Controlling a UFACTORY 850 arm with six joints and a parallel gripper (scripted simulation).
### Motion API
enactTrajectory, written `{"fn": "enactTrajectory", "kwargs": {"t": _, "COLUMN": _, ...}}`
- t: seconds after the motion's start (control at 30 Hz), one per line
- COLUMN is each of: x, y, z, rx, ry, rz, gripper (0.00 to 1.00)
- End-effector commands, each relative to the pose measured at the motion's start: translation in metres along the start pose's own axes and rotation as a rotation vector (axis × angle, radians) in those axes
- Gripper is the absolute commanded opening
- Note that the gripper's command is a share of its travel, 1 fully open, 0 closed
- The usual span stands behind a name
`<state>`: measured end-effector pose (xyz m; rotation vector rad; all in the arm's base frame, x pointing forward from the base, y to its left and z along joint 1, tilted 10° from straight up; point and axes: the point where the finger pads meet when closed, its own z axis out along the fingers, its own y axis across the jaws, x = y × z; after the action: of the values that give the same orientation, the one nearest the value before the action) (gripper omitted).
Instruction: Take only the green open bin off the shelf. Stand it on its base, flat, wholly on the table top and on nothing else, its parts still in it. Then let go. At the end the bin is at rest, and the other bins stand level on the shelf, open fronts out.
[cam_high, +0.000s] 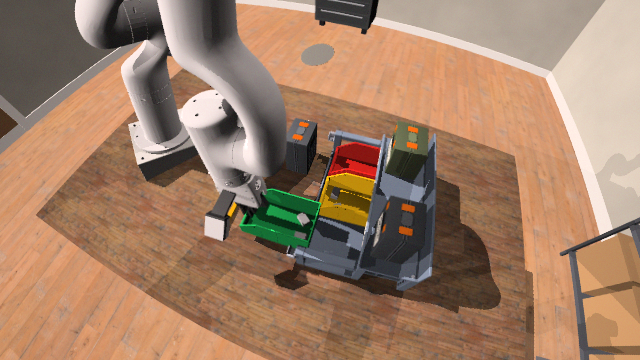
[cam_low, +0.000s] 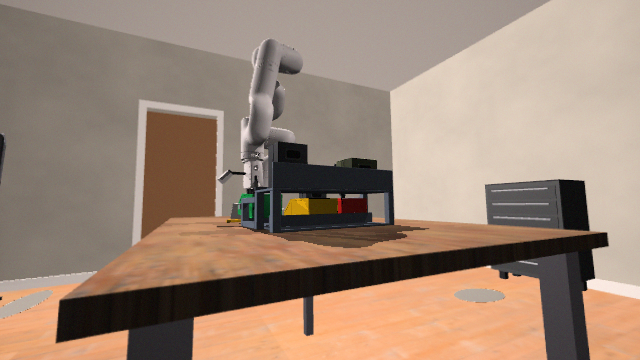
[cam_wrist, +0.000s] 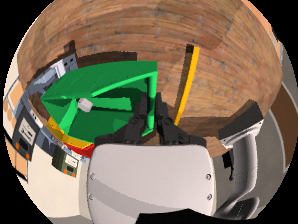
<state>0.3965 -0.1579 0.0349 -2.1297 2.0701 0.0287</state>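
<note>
The green bin is mostly out in front of the shelf. Its rear end overlaps the shelf's front edge in the top view; whether they touch I cannot tell. A pale part lies in it near the rear, with a darker one beside it. My gripper is shut on the bin's front lip, one finger inside and one outside. The yellow bin and red bin stand side by side on the shelf, open fronts out.
A yellow strip lies on the table top in front of the bin. A dark case stands on the table beside the shelf. A dark case and an olive case stand on the shelf's upper level.
</note>
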Motion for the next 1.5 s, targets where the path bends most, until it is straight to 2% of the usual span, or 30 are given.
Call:
{"fn": "enactTrajectory", "kwargs": {"t": 0.0, "x": 0.000, "y": -0.001, "z": 0.005, "rx": 0.002, "ry": 0.001, "rz": 0.000, "gripper": 0.00}}
{"fn": "enactTrajectory", "kwargs": {"t": 1.47, "x": 0.000, "y": -0.001, "z": 0.022, "rx": 0.002, "ry": 0.001, "rz": 0.000, "gripper": 0.00}}
